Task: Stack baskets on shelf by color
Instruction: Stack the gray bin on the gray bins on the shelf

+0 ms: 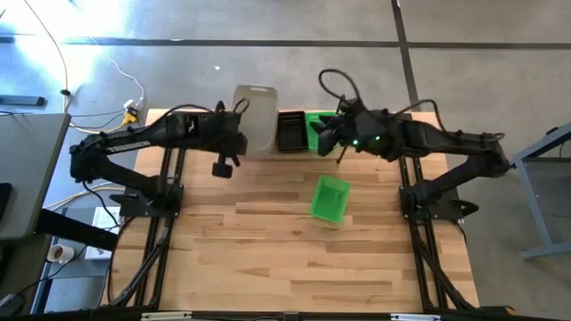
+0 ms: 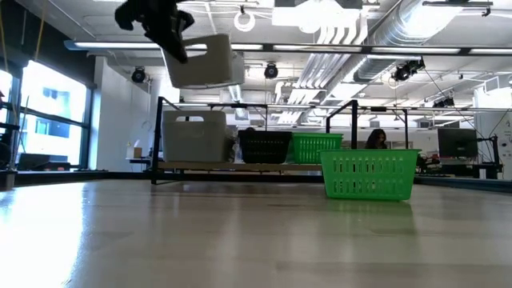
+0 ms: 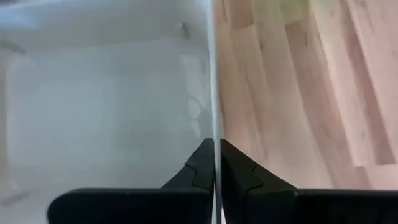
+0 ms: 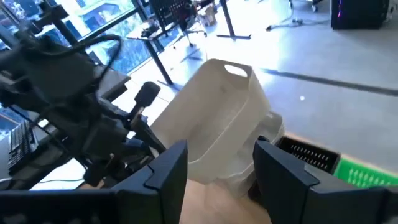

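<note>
My left gripper [image 1: 241, 114] is shut on a whitish basket [image 1: 256, 111] and holds it in the air above the shelf's left end; the low view shows that basket [image 2: 206, 64] tilted over another whitish basket [image 2: 194, 138] that stands on the shelf [image 2: 240, 166]. A black basket [image 2: 264, 146] and a green basket [image 2: 316, 147] stand on the plank beside it. A second green basket [image 1: 330, 198] rests on its base on the tabletop. My right gripper [image 4: 221, 174] is open and hovers near the shelf's green basket [image 1: 317, 125], touching nothing. My left gripper pinches the whitish basket's thin side wall [image 3: 214, 118] at its rim, one finger inside the basket and one outside. The fingers [image 2: 172, 44] come slanting down from the table's left. The basket is lifted clear and tilted, hanging below the fingers.
The shelf stands along the table's far edge between the two arms. Bare wood [image 1: 268, 259] spreads across the near half of the table. Beyond the table there are desks, monitors and a person [image 2: 376, 140] far back in the room.
</note>
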